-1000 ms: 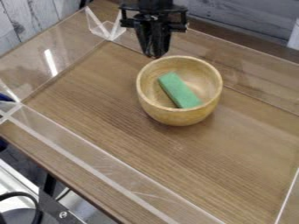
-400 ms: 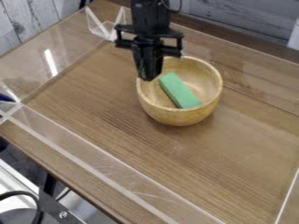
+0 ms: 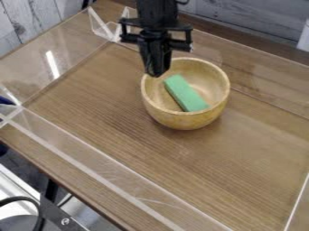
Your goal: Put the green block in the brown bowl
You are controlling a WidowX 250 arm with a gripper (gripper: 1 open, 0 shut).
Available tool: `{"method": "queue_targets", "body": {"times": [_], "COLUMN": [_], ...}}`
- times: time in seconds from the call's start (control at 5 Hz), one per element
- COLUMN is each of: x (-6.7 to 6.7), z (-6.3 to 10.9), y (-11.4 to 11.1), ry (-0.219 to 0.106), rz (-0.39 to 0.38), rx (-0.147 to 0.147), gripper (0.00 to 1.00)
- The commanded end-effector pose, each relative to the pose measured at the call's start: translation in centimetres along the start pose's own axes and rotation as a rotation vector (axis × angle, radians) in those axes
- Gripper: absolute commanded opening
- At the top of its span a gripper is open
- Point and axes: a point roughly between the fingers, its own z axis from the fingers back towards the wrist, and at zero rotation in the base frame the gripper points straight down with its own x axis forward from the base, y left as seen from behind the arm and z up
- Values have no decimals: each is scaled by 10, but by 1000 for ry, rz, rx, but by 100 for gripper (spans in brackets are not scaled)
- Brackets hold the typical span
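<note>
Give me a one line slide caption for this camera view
Green block lying inside the brown bowl on a wooden table, gripper shut and empty above the bowl's rim.

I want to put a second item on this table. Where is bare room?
Bare wood lies between the bowl and the near clear wall, and left of the bowl. It is crowded at the bowl's back-left rim, where the shut gripper hangs; the green block fills only part of the bowl.

Single camera, high front corner, angled down, table [image 3: 108,117] at mid-range
</note>
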Motion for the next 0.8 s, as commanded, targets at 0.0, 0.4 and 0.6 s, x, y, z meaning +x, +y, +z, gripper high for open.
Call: {"method": "queue_targets", "body": {"times": [0.0,0.4,0.6], "x": [11,16,18], "z": [29,19,14], "y": [-15,-21,-23], "ry": [-92,-74,-51], "rz": [-28,15,42], "rx": [34,21,9], "gripper": [0,0,0]}}
